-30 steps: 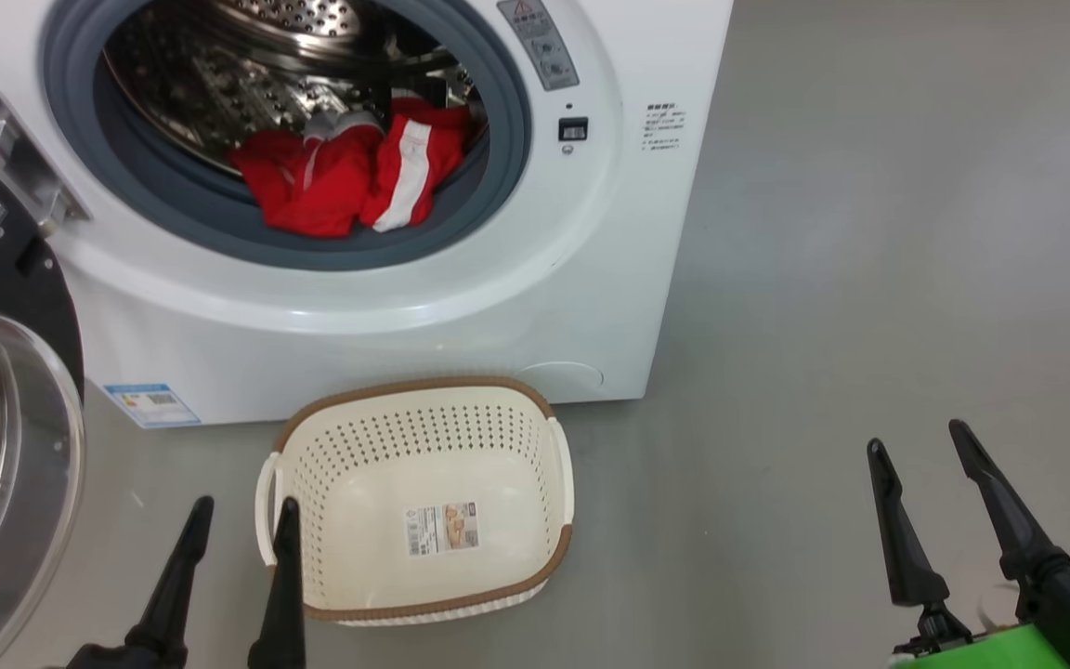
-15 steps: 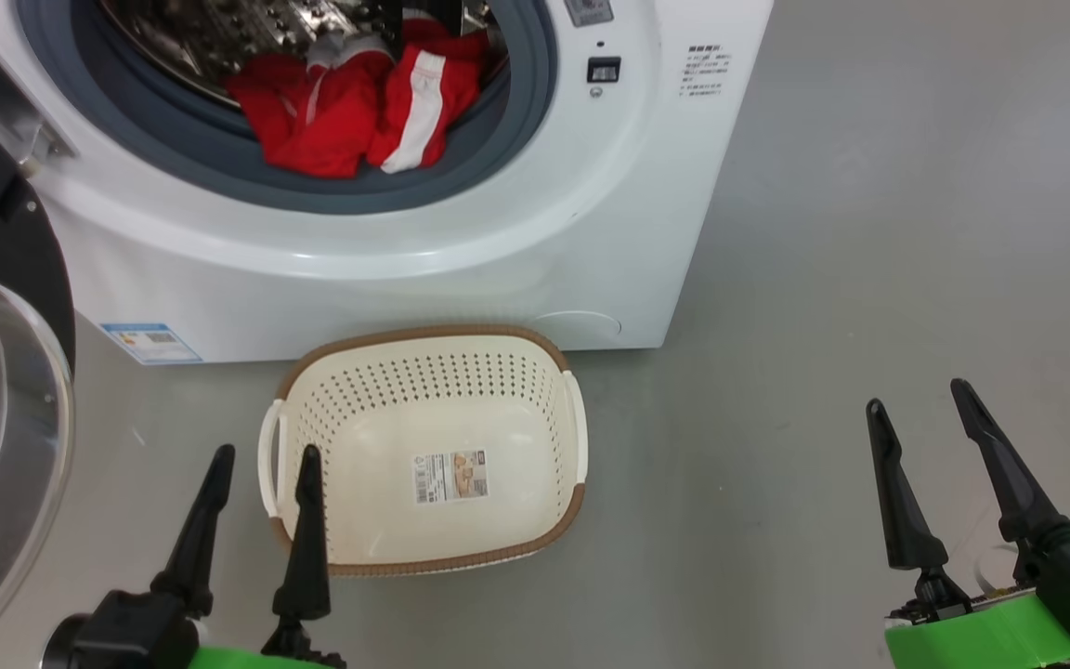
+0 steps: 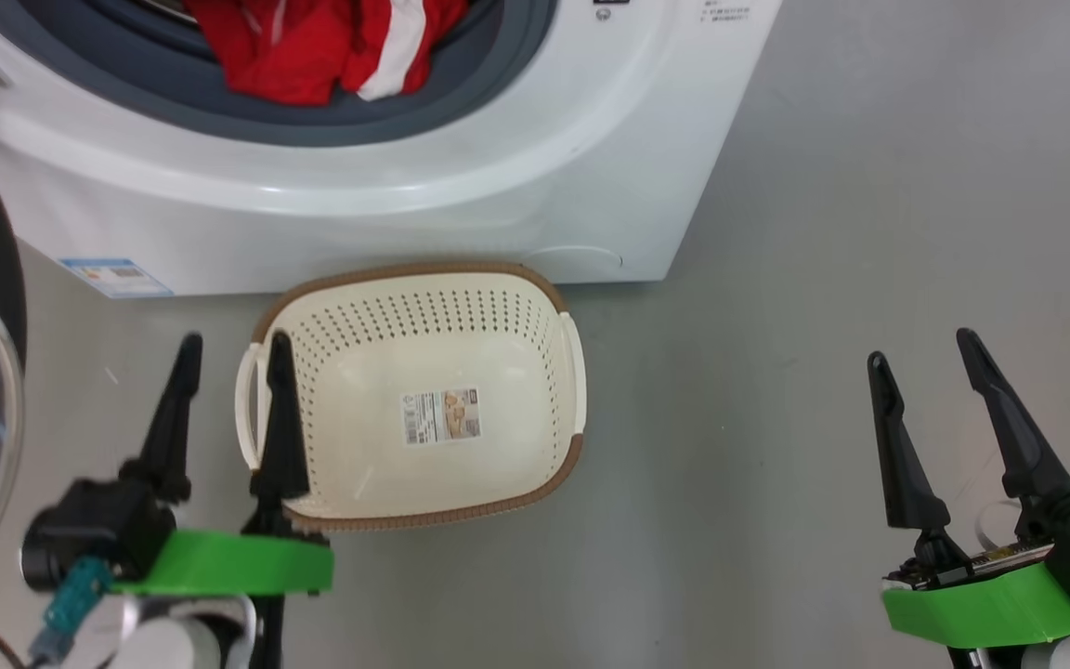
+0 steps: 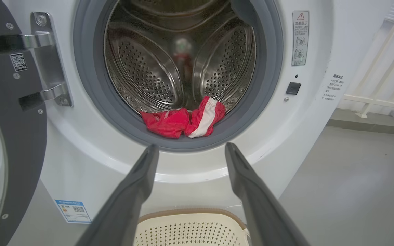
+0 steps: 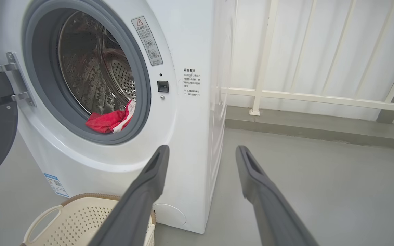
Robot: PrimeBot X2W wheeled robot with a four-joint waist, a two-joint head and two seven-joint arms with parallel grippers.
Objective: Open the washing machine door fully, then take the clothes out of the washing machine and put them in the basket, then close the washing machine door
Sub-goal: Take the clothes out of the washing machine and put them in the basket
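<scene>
Door (image 4: 19, 143) open; clothes (image 4: 183, 121) in washer (image 4: 91, 164), basket (image 3: 507, 455) empty.
L gripper (image 3: 234, 338), R gripper (image 3: 921, 346) both spread, holding nothing; clothes at basket's 12 o'clock.

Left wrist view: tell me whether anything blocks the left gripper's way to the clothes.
Nothing visible does. The washing machine door is swung aside, and the clothes lie at the drum's front edge, on the grey gasket, straight ahead of the left gripper, its jaws open. The basket sits below that line.
</scene>
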